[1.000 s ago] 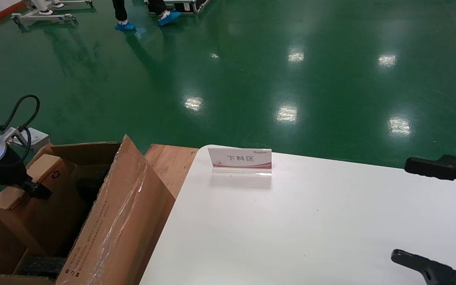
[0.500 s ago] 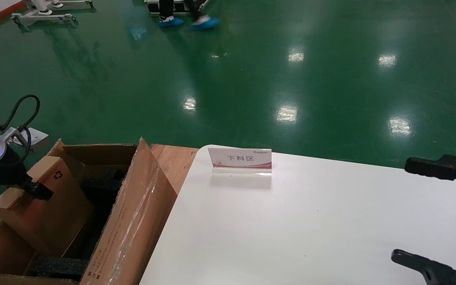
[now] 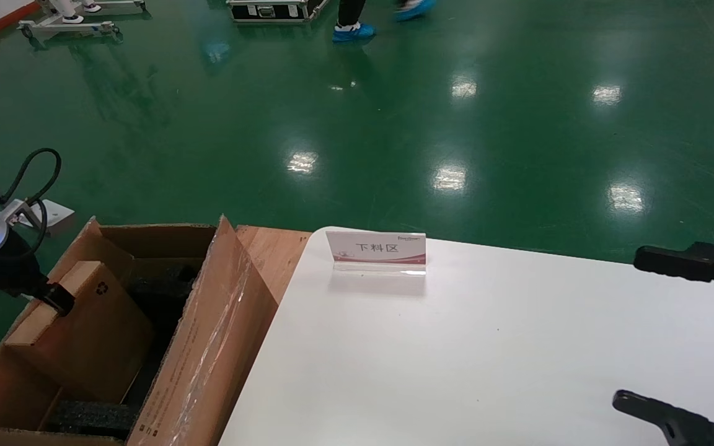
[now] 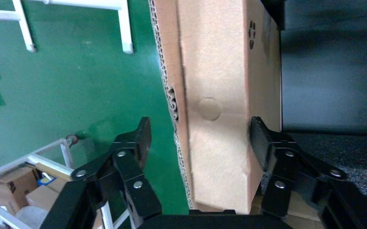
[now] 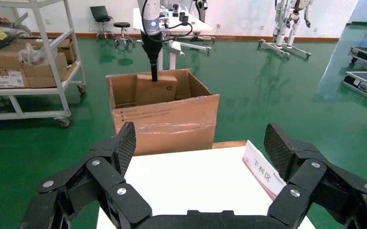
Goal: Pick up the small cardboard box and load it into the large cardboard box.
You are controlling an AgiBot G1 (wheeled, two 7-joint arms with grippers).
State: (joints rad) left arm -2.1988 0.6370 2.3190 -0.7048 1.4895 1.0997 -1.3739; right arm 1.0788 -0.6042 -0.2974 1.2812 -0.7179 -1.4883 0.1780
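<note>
My left gripper [image 3: 53, 297] is at the far left of the scene, over the large cardboard box [image 3: 202, 359], which stands on a wooden surface just left of the white table [image 3: 487, 353]. The small cardboard box [image 3: 84, 341] is inside the opening, standing on edge and leaning.

In the left wrist view the left gripper [image 4: 198, 143] straddles the small cardboard box [image 4: 219, 105] across its thin dimension. One finger [image 4: 262, 143] is against the face on the foam side. The other finger [image 4: 138, 143] stands clear of the carton, with green floor showing in the gap. I read the jaws as parted, not clamping. My guess is the carton's weight is on the black foam [image 3: 90, 416] and the carton wall.

Orientation: the small box's long axis runs from its low near end, down in the carton, up to its top edge at far left. The recycling mark [image 3: 103, 287] sits near the upper far corner. The broad face is turned right, toward the taped flap [image 3: 208, 322].

Judgement: held by the narrow edge so it slides between the foam blocks. Not yet seated flat.

Right gripper [image 3: 691, 334] is parked over the table's right edge, jaws wide apart, nothing in them. The sign holder [image 3: 375, 251] stands at the table's far edge.
</note>
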